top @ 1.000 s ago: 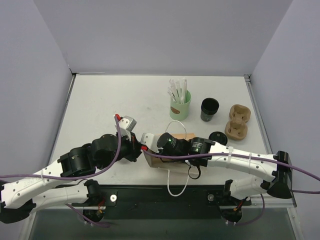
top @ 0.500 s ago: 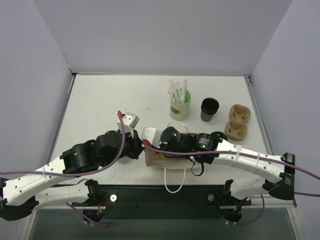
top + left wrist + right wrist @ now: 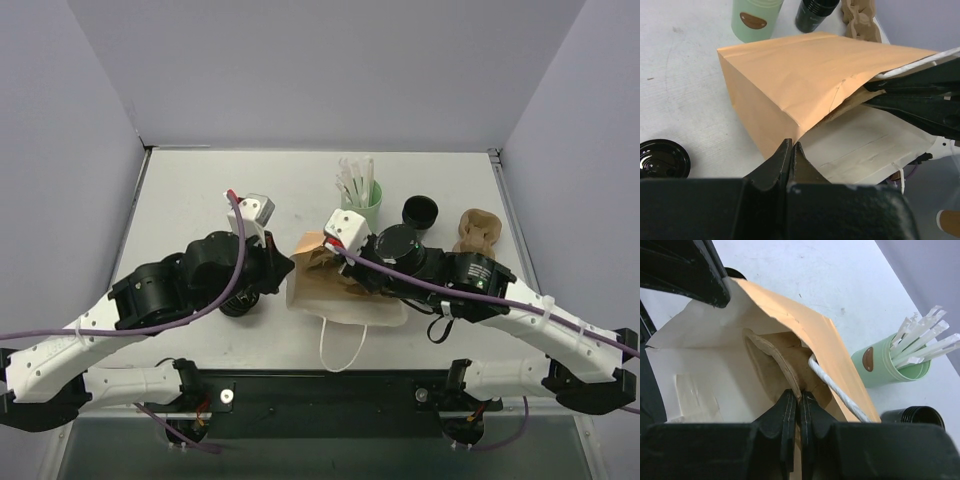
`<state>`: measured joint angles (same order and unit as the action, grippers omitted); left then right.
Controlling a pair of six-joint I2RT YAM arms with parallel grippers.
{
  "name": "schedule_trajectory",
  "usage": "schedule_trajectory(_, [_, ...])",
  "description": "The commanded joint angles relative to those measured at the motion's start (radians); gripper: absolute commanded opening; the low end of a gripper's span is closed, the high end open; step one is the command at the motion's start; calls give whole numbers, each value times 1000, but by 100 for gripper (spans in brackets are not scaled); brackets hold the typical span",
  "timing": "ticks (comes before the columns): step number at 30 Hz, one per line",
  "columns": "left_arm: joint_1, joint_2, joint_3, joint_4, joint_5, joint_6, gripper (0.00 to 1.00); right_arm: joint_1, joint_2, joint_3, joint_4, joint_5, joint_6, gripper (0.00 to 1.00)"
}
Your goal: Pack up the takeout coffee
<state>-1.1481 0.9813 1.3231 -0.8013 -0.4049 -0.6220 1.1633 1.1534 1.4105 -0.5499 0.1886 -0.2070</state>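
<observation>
At the middle of the table, the left gripper is at the lip of a creased brown paper bag, and the right gripper is holding a brown cardboard cup carrier inside it. The takeout coffee, a round black cup, is standing outside the bag, near the mint-green straw cup.

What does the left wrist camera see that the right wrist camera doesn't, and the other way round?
Only the left wrist camera shows the brown cardboard cup carrier on the table, at the top edge. Only the right wrist camera shows the white straws. Both show the brown paper bag, lying with its mouth open, and the mint-green cup behind it.
</observation>
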Motion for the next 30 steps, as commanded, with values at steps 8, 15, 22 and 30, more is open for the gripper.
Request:
schedule_trajectory(8, [37, 138, 222, -256, 118, -12, 0, -94, -116, -38, -47, -251, 156, 0])
schedule_trajectory(15, [76, 164, 283, -256, 202, 54, 0, -94, -64, -28, -71, -282, 152, 0])
schedule_trajectory(22, [111, 232, 306, -276, 259, 56, 0, -79, -21, -18, -65, -328, 112, 0])
schedule_trajectory(30, [137, 264, 280, -291, 267, 45, 0, -65, -40, 33, -74, -288, 107, 0])
